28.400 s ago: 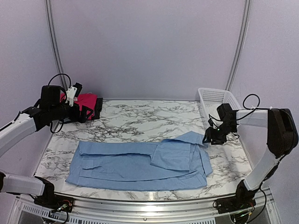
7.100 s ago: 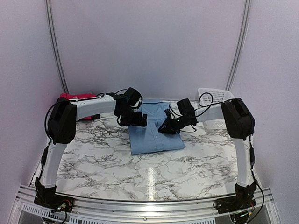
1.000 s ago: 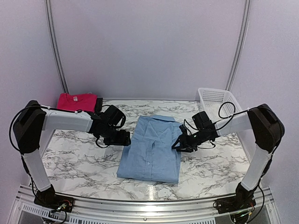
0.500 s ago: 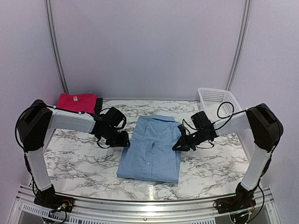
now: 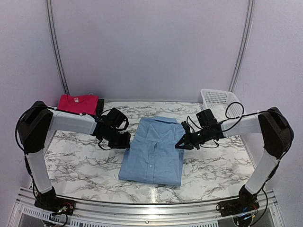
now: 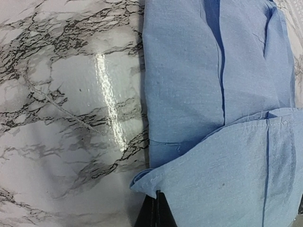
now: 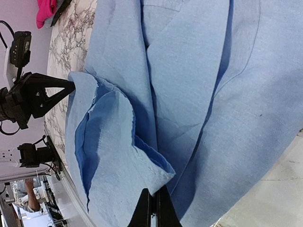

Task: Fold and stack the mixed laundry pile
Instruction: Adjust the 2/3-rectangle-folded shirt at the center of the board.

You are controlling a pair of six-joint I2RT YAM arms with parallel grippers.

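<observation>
The light blue collared shirt (image 5: 154, 152) lies folded into a long rectangle in the middle of the marble table (image 5: 85, 161), collar toward the back. My left gripper (image 5: 127, 140) is shut on its left side edge; the left wrist view shows the black fingertips (image 6: 152, 213) pinching a corner of blue cloth (image 6: 213, 142). On the opposite side, my right gripper (image 5: 182, 143) is shut on the right edge, and the pinched layer (image 7: 113, 142) stands peeled up off the shirt. A folded pink-red T-shirt (image 5: 77, 103) rests at the back left.
A dark item (image 5: 100, 107) lies beside the pink-red T-shirt. The white slatted basket (image 5: 218, 100) stands at the back right, just behind my right arm. Bare marble shows on both sides of the shirt and along the front edge.
Both grippers went from open to shut on the shirt's side edges within the last second. The right wrist rose slightly, lifting its edge. The shirt's body has not moved.
</observation>
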